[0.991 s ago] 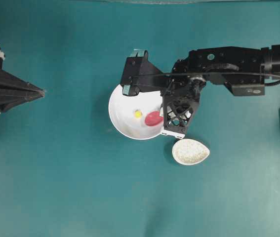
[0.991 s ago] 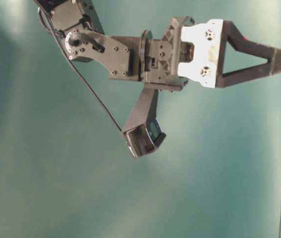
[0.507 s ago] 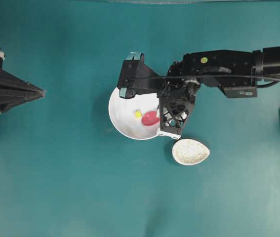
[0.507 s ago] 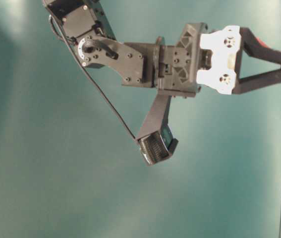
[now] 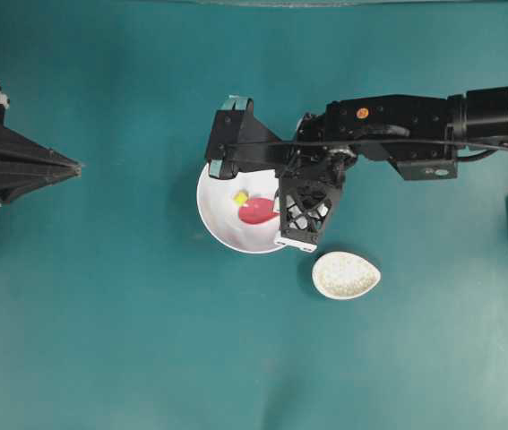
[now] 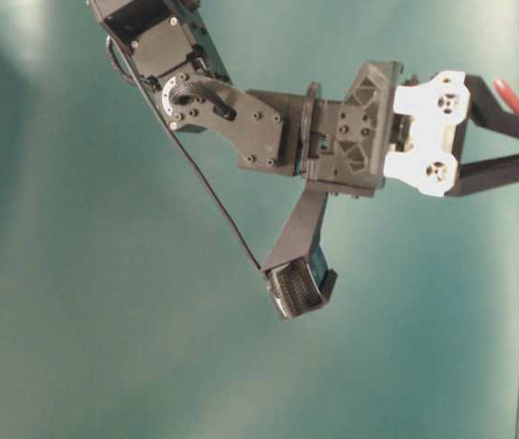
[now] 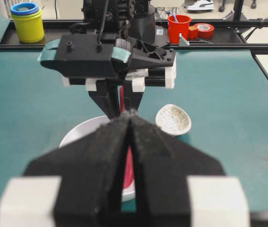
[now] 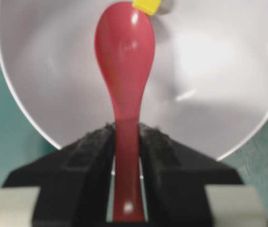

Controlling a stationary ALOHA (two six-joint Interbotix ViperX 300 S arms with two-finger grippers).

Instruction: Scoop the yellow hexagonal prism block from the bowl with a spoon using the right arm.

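Scooping step — spoon tip at the block

The right end effector (image 8: pixel 124 137) clamped the spoon (image 8: pixel 124 56); its tip met the block (image 8: pixel 147 5) in the bowl (image 8: pixel 228 71) — next, slide under it.

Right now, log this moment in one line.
right gripper: shut on spoon | spoon tip at block in bowl | left gripper: shut, idle
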